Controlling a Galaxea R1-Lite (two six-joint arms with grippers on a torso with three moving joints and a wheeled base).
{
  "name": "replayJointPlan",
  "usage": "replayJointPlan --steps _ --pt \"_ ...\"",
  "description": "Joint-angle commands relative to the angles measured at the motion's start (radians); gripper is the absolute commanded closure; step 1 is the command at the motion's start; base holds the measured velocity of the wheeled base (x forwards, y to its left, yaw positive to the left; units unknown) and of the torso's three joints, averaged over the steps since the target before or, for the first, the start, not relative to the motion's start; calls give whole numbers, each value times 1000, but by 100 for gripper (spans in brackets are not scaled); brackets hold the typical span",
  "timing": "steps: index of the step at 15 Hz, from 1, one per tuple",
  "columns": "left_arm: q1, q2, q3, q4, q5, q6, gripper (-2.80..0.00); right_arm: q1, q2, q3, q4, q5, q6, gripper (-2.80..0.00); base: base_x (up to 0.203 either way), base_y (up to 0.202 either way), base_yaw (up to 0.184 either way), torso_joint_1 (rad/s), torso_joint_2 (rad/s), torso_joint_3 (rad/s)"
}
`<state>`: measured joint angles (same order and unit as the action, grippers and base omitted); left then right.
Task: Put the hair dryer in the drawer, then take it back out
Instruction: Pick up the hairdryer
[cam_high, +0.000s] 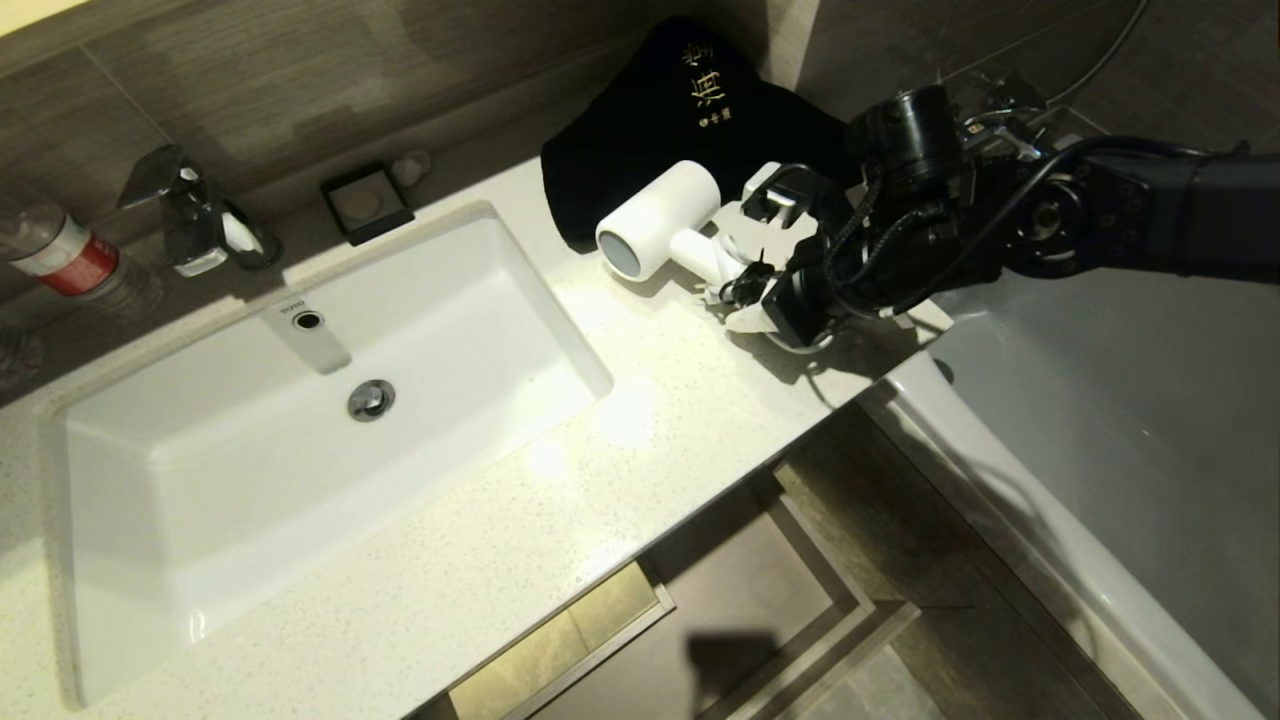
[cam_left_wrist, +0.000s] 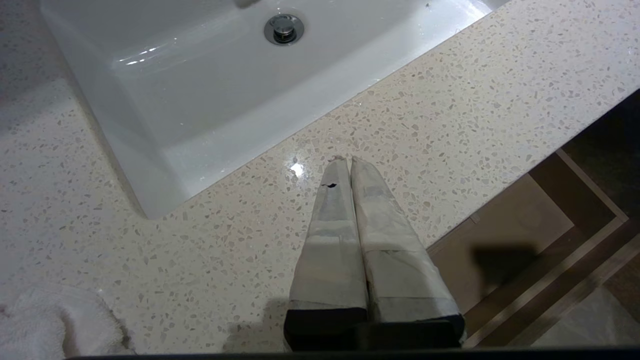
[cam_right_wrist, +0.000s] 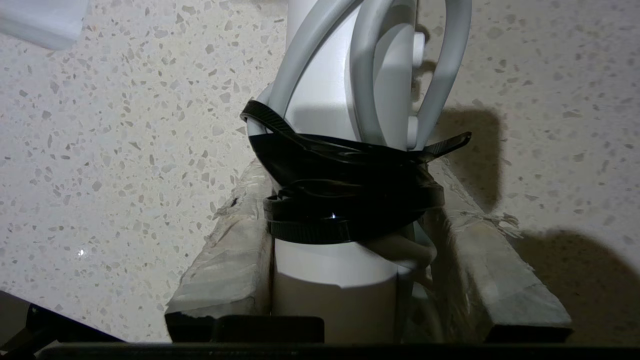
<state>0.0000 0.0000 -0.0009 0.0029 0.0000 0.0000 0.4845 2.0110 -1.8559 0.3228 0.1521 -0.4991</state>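
Right wrist view: the right gripper has its fingers pressed on both sides of the hair dryer handle, dryer lying on the counter. Left gripper hangs over the counter edge, fingers together, empty.

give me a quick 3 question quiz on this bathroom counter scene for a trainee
1. True or false: the hair dryer already lies in the drawer.
2. Which part of the hair dryer sits between the fingers of the right gripper? A. the barrel B. the handle, at the black strap C. the plug
3. What lies directly behind the hair dryer, against the wall?

Key
1. False: it lies on the countertop, to the right of the sink.
2. B
3. A black cloth bag with gold lettering.
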Motion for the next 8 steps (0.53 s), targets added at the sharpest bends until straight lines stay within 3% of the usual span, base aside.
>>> replayJointPlan --steps 1,6,8 --pt "0 0 0 0 0 0 0 2 -93 39 -1 -4 -6 0 0 0 0 0 0 0" --pt "0 0 1 0 0 0 0 3 -267 212 44 -103 -9 0 0 0 0 0 0 0" --pt "0 -2 1 0 0 0 0 3 -319 254 64 -114 -9 0 0 0 0 -149 173 -17"
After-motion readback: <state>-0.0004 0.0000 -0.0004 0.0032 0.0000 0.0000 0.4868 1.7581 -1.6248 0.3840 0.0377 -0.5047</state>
